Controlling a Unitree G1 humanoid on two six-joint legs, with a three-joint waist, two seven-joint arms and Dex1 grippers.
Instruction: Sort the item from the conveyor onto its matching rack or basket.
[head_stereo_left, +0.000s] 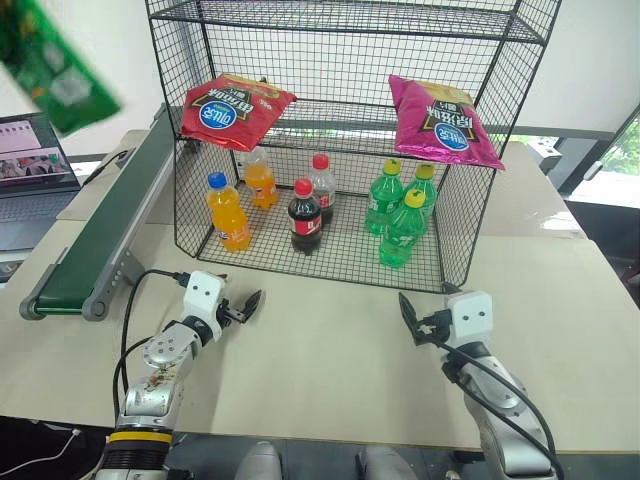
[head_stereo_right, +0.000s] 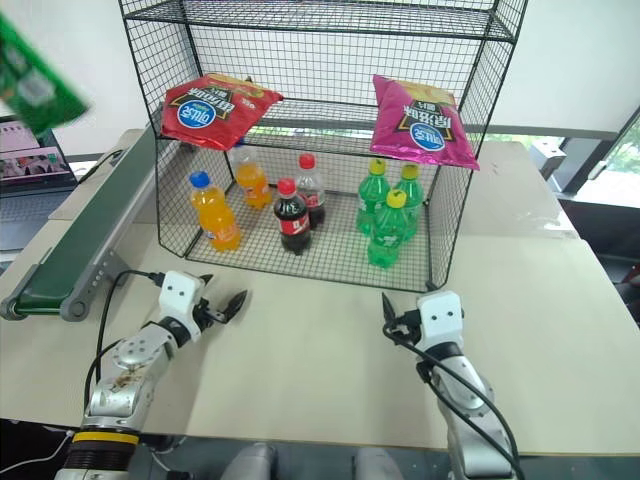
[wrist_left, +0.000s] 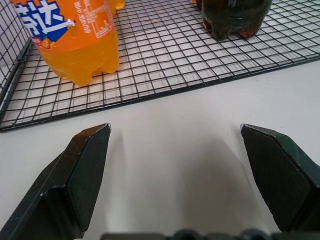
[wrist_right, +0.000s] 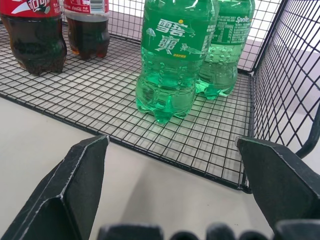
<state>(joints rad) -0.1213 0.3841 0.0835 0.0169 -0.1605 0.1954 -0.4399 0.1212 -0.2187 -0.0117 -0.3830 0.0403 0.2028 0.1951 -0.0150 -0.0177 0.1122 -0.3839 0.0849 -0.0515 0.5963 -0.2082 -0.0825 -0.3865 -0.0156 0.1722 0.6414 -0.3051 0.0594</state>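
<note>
We see bright, even daylight across the pale table (head_stereo_left: 330, 350), with only soft shadows under the left gripper (wrist_left: 175, 150). The green bag (head_stereo_left: 50, 65) at the far left is smeared by motion blur. Daylight glares through the window (head_stereo_left: 620, 160) at far right.

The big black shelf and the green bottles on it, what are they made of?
The rack looks like thin metal wire with a black coating: you can see straight through its grid of small squares. The green bottles seem to be clear green-tinted plastic: light shines through them, their bottoms have molded bumps, and printed labels wrap around them. Their caps look like yellow plastic.
</note>
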